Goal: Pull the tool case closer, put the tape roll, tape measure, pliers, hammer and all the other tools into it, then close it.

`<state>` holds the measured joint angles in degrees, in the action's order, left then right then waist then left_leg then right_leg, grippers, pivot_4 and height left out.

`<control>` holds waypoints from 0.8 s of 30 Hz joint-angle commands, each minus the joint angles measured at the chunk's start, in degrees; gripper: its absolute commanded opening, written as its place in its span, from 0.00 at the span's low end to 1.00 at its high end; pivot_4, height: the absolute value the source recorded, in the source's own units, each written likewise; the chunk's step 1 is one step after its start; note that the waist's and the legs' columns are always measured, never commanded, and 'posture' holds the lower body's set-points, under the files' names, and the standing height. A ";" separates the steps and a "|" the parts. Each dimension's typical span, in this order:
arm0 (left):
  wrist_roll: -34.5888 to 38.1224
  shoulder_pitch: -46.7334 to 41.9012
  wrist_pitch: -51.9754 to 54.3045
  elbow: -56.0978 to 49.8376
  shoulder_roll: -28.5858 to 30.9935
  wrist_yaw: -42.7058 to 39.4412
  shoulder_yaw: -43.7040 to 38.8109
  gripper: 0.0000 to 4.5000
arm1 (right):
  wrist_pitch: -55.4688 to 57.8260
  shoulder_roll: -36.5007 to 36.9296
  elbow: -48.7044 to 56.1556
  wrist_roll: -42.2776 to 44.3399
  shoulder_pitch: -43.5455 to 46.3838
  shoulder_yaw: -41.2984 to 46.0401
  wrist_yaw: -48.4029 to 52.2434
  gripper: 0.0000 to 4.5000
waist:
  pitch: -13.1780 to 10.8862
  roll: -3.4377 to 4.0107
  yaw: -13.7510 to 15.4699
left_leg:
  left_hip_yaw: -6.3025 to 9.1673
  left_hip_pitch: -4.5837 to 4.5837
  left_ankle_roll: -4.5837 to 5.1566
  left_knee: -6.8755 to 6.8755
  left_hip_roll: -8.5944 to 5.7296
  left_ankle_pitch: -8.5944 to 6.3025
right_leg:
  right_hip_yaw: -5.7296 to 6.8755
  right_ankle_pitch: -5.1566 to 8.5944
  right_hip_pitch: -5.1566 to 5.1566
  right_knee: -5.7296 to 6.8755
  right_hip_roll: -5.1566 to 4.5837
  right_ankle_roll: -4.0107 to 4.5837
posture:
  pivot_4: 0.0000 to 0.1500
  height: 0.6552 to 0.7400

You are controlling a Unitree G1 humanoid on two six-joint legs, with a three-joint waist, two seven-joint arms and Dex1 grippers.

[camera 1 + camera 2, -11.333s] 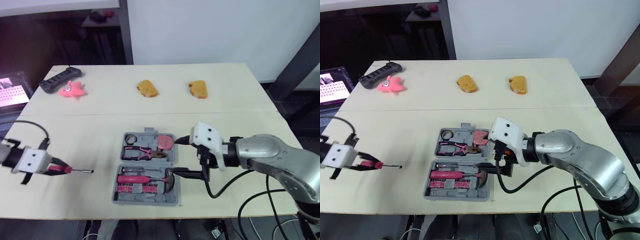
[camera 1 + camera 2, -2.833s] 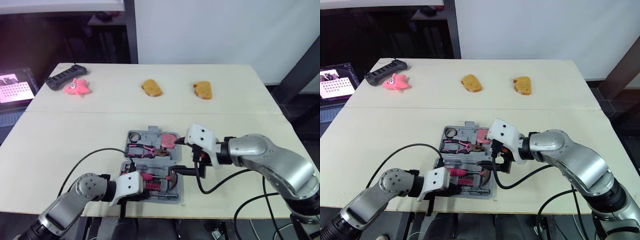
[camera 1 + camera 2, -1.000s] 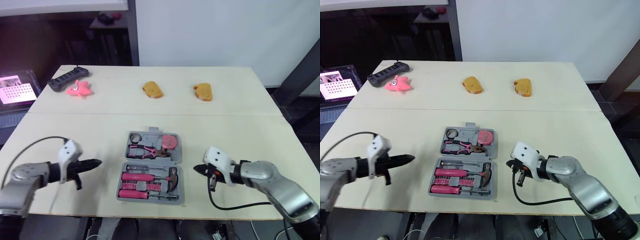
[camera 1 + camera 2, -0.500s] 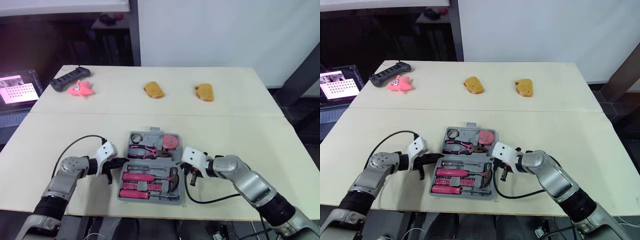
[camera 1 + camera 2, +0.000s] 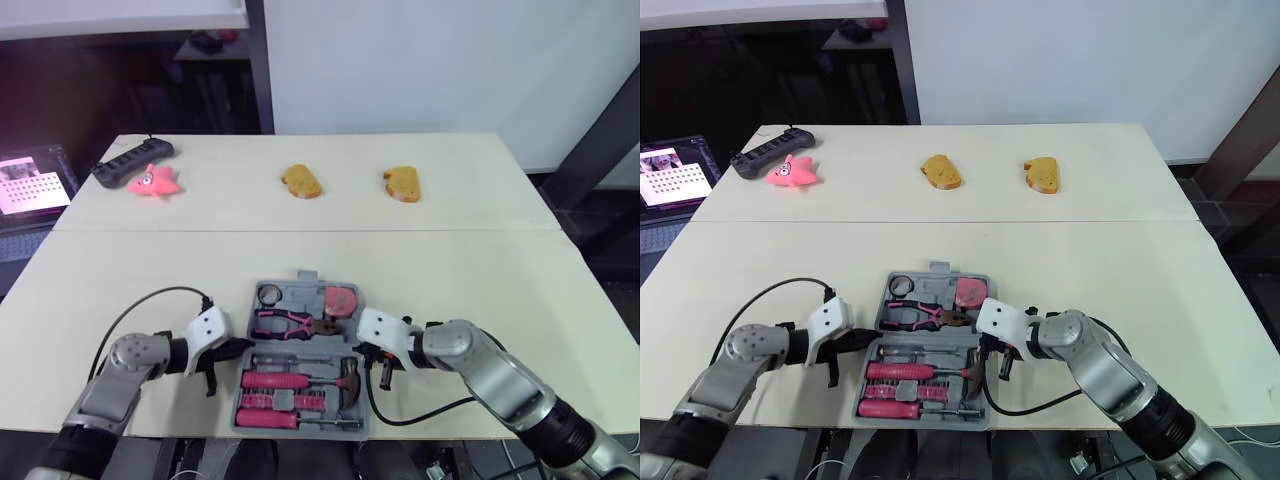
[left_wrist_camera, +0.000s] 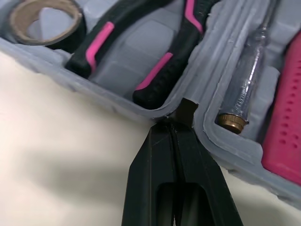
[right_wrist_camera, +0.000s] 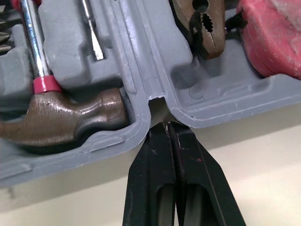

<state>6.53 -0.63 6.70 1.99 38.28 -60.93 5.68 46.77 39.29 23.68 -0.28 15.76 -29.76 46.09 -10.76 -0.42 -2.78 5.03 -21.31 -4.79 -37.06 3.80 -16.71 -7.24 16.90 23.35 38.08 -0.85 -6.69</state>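
A little earlier both claws hung out to either side of the open grey plastic tool case (image 5: 301,291). In this moment they had closed in on it from left and right. The pink-handled screwdriver (image 5: 275,380), which the left claw (image 6: 172,128) had carried some seconds before, lay in the near half of the case. We saw no loose tool left on the pale wooden table (image 5: 480,260). From that we judged the loading done, with only the shutting of the case left.

The case sat near the front edge of the table, at its middle. Its far half held the dark tape roll with a brown core (image 5: 268,294), the pink-and-black-handled pliers (image 5: 290,322) and the red tape measure (image 5: 340,299). Its near half held the steel-headed hammer (image 7: 61,117) and a clear-handled tester screwdriver (image 6: 249,80).

The left claw had its fingers pressed together, holding nothing, with the tips right against the left end of the hinge line between the two halves. The right claw (image 7: 171,128) was likewise pressed together and empty. Its tips were just beside the notch at the right end of the same hinge, with the hammer head on one side and the pliers' jaws on the other. We could not tell whether either tip actually touched the plastic.
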 commanded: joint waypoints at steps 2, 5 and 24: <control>0.00 4.26 1.72 -1.32 0.25 -0.87 2.89 0.00 | -0.03 -1.47 4.48 0.99 -0.51 -0.99 0.43 0.02 | 0.01 -0.01 0.10 | 0.00 0.00 0.00 -0.01 0.00 0.00 | 0.00 0.00 0.00 0.00 0.00 0.00 | 1.00 1.00; -0.36 4.36 1.69 -0.86 0.00 0.08 2.60 0.00 | -0.18 -2.00 3.86 0.76 -0.50 -1.11 0.15 0.02 | 0.02 -0.01 0.08 | 0.00 0.00 0.00 -0.01 0.00 0.00 | 0.00 0.00 0.00 -0.01 0.00 0.00 | 1.00 1.00; -2.35 -2.74 0.10 4.38 -3.82 1.34 4.54 0.00 | -0.57 -2.84 1.25 -0.34 0.99 0.68 -0.40 0.02 | 0.19 0.22 0.40 | 0.00 0.04 -0.19 -0.07 -0.01 0.11 | 0.00 -0.01 -0.10 -0.01 0.00 0.05 | 1.00 1.00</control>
<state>5.92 -4.27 6.35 5.60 35.83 -59.93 6.27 47.68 38.27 22.63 -1.44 15.84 -28.80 45.64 -10.57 -0.20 -2.38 5.03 -21.27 -4.98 -37.13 3.79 -16.60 -7.25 16.90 23.25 38.07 -0.85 -6.64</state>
